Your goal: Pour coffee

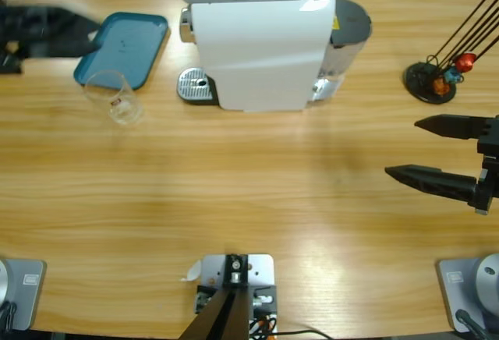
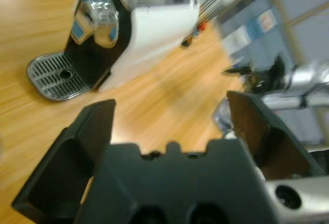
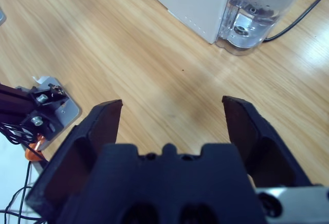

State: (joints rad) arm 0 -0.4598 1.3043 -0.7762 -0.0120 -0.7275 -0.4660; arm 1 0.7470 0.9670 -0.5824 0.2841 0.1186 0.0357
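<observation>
The right gripper [image 1: 401, 149] comes in from the right edge of the high view, well above the bare wood of the table [image 1: 234, 200], and its two black jaws stand wide apart with nothing between them. In the right wrist view the same gripper [image 3: 172, 108] looks over empty wood toward the back corner of the coffee machine [image 3: 193, 0], where the clear water tank [image 3: 259, 8] stands with a black cable running away from it. Farther up the table, in the middle, the white coffee machine [image 1: 261, 44] stands with its metal drip tray [image 1: 195, 86] on its left side; nothing stands on the drip tray. At the right, behind the right gripper, there is a black capsule stand [image 1: 433, 79] with thin rods and some small orange and red capsules at its base. On the left part of the table a small clear glass [image 1: 113, 97] stands just beside the near corner of a teal tray [image 1: 129, 44]. I cannot tell if there is any coffee in the glass; no brown liquid can be made out in it. The left gripper [image 1: 47, 32] is a dark blurred form at the upper left edge, near the teal tray. In the left wrist view its jaws are apart and hold nothing, and the gripper [image 2: 172, 113] points toward the machine's spout and drip tray [image 2: 56, 75].
</observation>
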